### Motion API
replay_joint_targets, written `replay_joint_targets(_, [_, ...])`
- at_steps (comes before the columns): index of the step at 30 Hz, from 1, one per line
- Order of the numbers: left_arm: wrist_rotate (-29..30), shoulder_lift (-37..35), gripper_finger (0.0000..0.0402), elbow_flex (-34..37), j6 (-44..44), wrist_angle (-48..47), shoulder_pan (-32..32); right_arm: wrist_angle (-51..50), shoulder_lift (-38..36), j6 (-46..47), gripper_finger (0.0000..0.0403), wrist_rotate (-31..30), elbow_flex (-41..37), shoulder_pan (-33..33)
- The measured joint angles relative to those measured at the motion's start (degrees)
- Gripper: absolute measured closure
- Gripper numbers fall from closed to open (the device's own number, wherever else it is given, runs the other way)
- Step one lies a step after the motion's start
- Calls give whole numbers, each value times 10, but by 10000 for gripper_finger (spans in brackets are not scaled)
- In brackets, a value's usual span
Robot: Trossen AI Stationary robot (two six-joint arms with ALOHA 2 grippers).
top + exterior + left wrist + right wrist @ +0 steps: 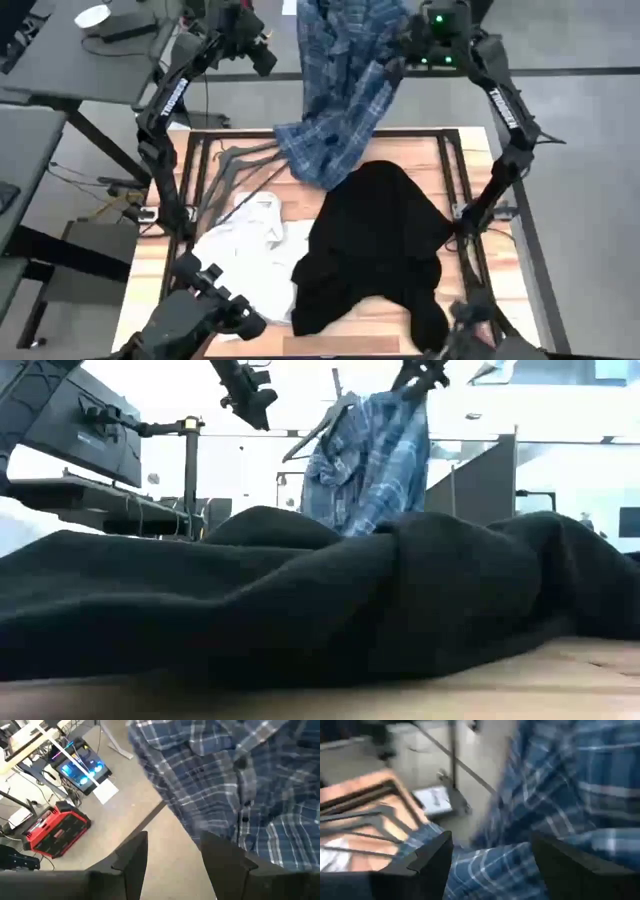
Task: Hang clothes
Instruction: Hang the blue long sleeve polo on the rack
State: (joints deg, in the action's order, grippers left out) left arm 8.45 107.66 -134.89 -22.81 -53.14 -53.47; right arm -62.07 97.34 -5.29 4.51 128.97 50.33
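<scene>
The blue-and-white plaid shirt (340, 90) hangs beyond the table's far edge. A dark hanger arm (315, 430) sticks out of its collar end. Its lower end (315, 150) lies on the far part of the table. My left gripper (265, 58) hovers open just left of the shirt, with nothing between its fingers (132, 860). My right gripper (393, 70) stands open at the shirt's upper right side. The black top (375, 250) lies heaped on the table's middle and right. The white top (245, 250) lies crumpled at the near left. My right gripper stands close against the plaid shirt's upper right part (490, 865), and cloth shows in the gap between its spread fingers (432, 860). Whether the fingers touch the cloth I cannot tell.
Several dark thin hangers (235, 165) lie on the table's far left, by the white top. A dark frame (462, 160) runs around the wooden tabletop. A desk (90, 50) stands at the far left. A red toolbox (55, 827) sits on the floor beyond the table.
</scene>
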Motion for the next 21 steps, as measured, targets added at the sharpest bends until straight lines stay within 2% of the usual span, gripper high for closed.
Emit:
replay_joint_targets(2, [0, 0, 237, 0, -7, 3, 0, -22, 2, 21, 148, 29, 0, 6])
replay_joint_targets(6, [0, 0, 237, 0, -19, 9, 0, -35, 5, 19, 148, 204, 0, 6])
replay_joint_targets(8, [0, 0, 237, 0, -26, 11, 0, -9, 8, 19, 148, 261, 0, -4])
replay_joint_targets(12, [0, 0, 237, 0, -29, 20, 0, 71, 21, 19, 148, 271, 0, -30])
replay_joint_targets(16, [0, 0, 237, 0, -29, 23, 0, 139, 70, 24, 148, 270, 0, -58])
replay_joint_targets(21, [0, 0, 237, 0, -29, 15, 0, 134, 158, 36, 148, 273, 0, -78])
